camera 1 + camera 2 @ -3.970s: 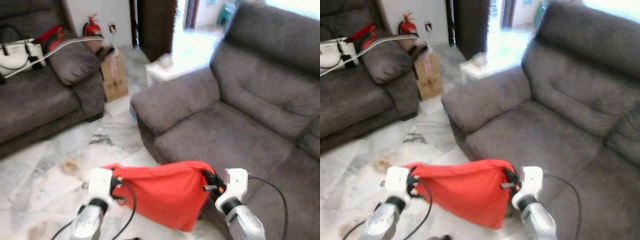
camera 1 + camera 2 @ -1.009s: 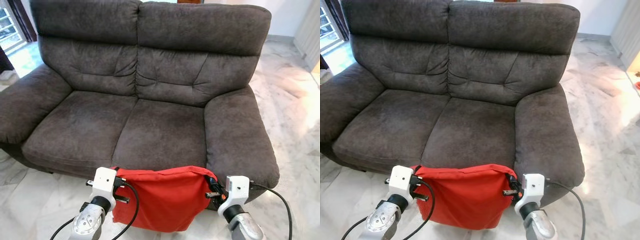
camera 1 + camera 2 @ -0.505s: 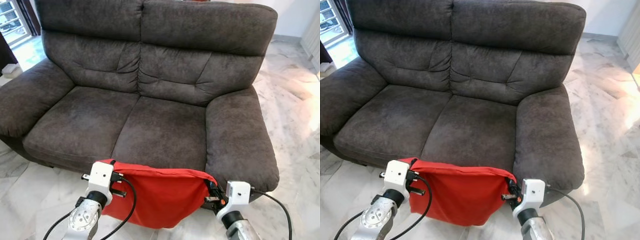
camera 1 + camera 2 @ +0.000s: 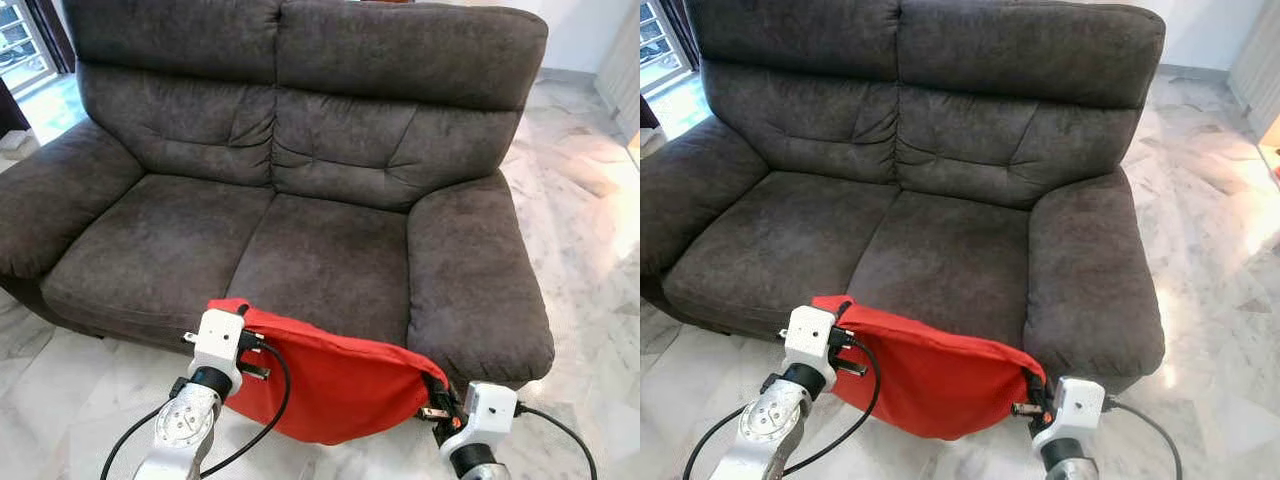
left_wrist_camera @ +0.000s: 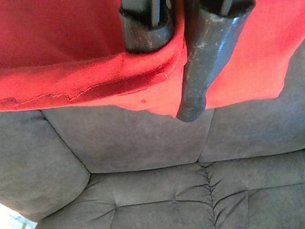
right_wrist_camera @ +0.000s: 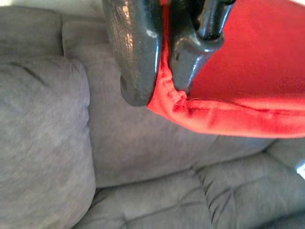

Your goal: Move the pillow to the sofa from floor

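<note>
In front of the sofa (image 4: 300, 180), the red pillow (image 4: 340, 385) hangs in the air between the two claws, its top edge stretched from one to the other. That edge slopes: the left corner sits higher, level with the front edge of the seat, while the right corner droops lower, just before the sofa's right armrest (image 4: 475, 280). The pillow's body sags below the seat front, over the marble floor (image 4: 60, 400). The left claw (image 5: 164, 71) pinches the pillow's left corner, red cloth folded between its black fingers (image 5: 202, 57). The right claw (image 6: 159, 83) is pressed on the right corner, the hemmed seam caught between its fingers (image 6: 136, 57). Past both claws, the wrist views look onto the grey seat cushions. Black cables trail from each wrist.
</note>
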`<state>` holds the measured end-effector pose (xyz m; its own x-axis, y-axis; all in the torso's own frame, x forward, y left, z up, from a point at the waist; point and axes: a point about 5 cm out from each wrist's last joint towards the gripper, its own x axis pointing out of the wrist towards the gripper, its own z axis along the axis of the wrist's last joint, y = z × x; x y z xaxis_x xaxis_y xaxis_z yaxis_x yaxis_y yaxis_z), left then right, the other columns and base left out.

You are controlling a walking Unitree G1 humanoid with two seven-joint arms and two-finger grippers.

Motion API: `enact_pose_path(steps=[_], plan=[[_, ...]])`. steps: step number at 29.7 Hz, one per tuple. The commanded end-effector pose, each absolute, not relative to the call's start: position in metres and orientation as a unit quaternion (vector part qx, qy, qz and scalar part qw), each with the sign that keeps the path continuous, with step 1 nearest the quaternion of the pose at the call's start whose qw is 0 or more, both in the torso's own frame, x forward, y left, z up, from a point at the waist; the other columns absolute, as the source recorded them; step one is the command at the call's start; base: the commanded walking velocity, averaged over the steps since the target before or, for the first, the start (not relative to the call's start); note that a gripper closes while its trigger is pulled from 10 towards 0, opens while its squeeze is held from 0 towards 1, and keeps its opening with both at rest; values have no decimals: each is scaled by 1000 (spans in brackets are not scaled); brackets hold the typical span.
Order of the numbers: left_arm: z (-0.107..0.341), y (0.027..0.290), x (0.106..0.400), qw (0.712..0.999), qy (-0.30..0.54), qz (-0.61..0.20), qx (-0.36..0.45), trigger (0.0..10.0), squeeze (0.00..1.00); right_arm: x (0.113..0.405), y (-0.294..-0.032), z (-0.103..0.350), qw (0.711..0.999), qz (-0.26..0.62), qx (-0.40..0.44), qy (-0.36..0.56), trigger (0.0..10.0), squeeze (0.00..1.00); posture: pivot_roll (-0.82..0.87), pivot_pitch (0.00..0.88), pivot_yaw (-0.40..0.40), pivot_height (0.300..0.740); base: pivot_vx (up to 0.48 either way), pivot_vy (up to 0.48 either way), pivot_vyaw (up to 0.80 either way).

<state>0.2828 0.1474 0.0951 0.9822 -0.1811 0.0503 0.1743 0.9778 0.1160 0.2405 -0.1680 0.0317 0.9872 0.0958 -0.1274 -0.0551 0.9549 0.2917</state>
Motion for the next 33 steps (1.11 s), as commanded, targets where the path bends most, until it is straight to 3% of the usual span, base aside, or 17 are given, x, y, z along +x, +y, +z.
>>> enact_pose_path(steps=[1,26,33], plan=[[127,151,287,991,-100,-74,51,10000,0,241,-178,40,988,9,147,47,10000,0,2,124,21,740,0,0,0],[174,170,292,982,-169,-39,73,10000,0,263,-168,127,986,43,120,-108,10000,0,4,92,22,740,0,0,0],[179,172,291,980,-178,-38,82,10000,0,264,-165,128,987,48,108,-108,10000,0,1,85,23,740,0,0,0]])
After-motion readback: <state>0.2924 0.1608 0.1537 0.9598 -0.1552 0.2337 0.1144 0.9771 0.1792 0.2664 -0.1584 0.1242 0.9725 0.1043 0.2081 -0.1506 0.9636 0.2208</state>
